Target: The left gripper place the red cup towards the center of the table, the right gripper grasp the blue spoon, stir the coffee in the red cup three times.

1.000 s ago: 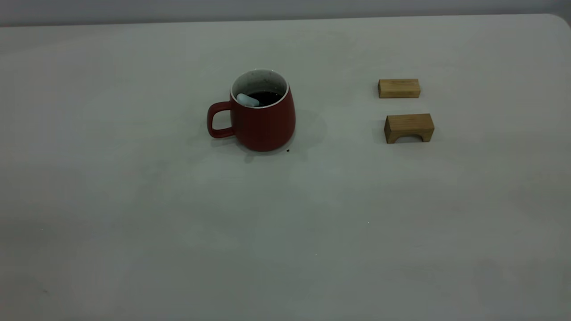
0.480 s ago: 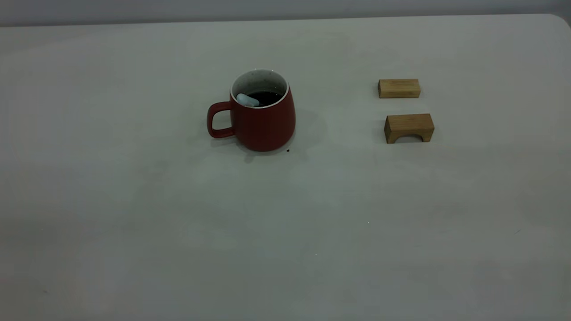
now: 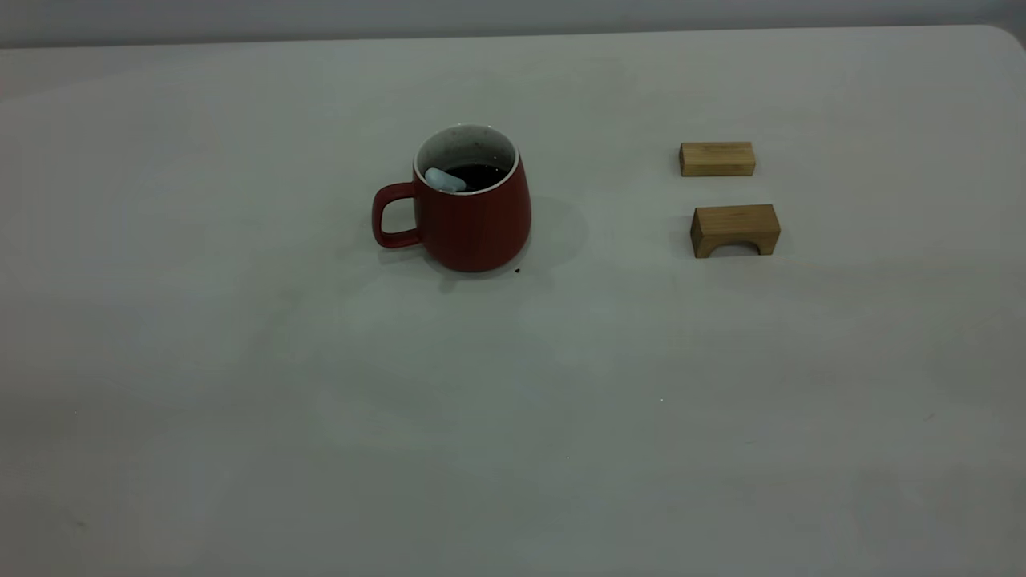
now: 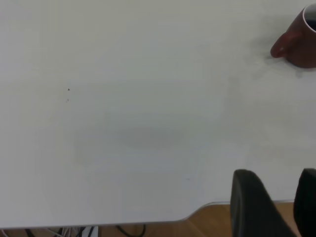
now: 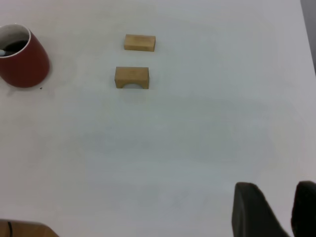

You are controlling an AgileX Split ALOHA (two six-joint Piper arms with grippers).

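The red cup (image 3: 473,224) stands upright near the middle of the table (image 3: 513,401), handle pointing left. Dark coffee (image 3: 479,175) fills it. The blue spoon (image 3: 443,179) leans inside against the rim on the handle side, only its pale handle end showing. Neither arm appears in the exterior view. In the left wrist view my left gripper (image 4: 276,173) hovers over the table's near edge, far from the cup (image 4: 301,42), open and empty. In the right wrist view my right gripper (image 5: 275,185) is open and empty, well away from the cup (image 5: 22,61).
Two tan wooden blocks lie to the right of the cup: a flat one (image 3: 716,159) farther back and an arch-shaped one (image 3: 735,228) nearer. A tiny dark speck (image 3: 517,271) sits by the cup's base. The table's rounded corner (image 3: 1006,36) is at the far right.
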